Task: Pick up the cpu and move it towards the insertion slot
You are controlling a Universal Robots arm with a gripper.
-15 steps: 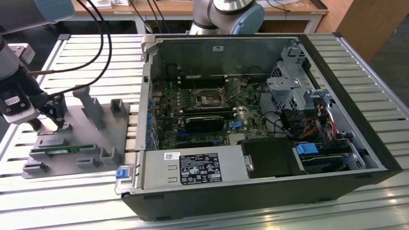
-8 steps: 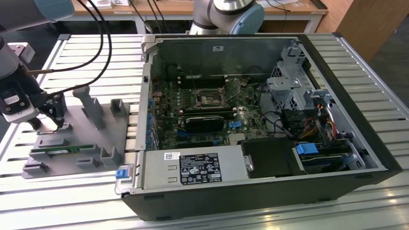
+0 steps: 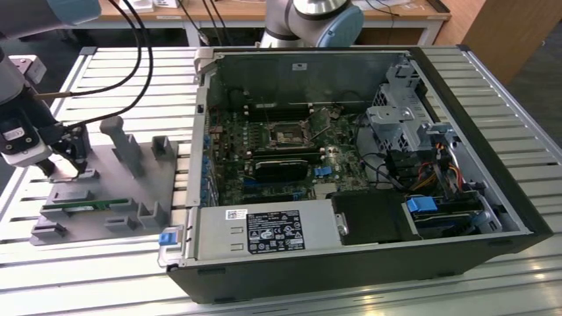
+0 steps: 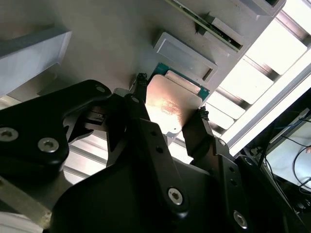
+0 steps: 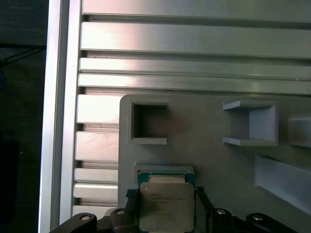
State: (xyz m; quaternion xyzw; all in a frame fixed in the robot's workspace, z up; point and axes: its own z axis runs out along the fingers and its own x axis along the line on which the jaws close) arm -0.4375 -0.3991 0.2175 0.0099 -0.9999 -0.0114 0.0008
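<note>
While exterior view shows insertion slot inside case, both wrist views show pincer pinching cpu edges.

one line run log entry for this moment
gripper | fingers shut on cpu | cpu over grey fixture, exterior view's left | insertion slot apart, inside open case

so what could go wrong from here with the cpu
1. The end effector sits around the cpu at its thin edges, at the tray pocket; a skewed lift could jam or drop it.
2. The slot lies inside the case, beyond its wall and near cables; a low path might clip them.
</note>
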